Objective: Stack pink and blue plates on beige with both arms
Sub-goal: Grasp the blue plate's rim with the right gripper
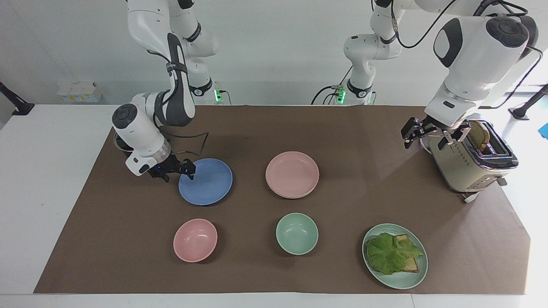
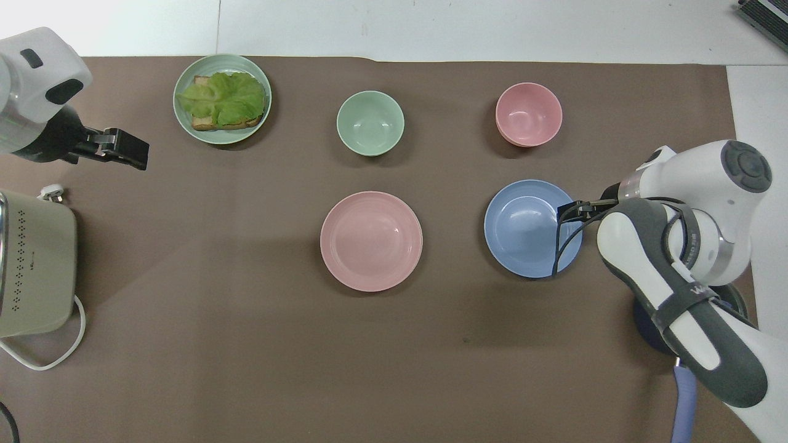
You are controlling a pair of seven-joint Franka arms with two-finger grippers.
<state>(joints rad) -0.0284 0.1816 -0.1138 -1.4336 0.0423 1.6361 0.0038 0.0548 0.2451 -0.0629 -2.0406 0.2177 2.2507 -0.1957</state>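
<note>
Shallow round matte blue plate point(image 1: 206, 182) lies flat on the brown paper mat point(image 1: 274, 128), toward the right arm's end of the table. Beside it, toward the left arm's end, a matching pastel pink plate point(image 1: 292, 173) rests on top of a plate of equal size, of which only a pale rim point(image 1: 286, 196) shows beneath the pink edge. The right gripper point(image 1: 177, 170) is low at the blue plate's rim on the right arm's side, its black fingers spread apart with the forward finger point(image 1: 190, 169) over the rim; whether it touches cannot be told. The left gripper point(image 1: 421, 130) hangs in the air with fingers spread, holding nothing, over the mat just beside the cream-coloured toaster point(image 1: 471, 160). Farther from the robots lie a small pink bowl point(image 1: 195, 240), a pale green bowl point(image 1: 297, 233) and a pale green plate point(image 1: 413, 280) carrying toast with lettuce.
</note>
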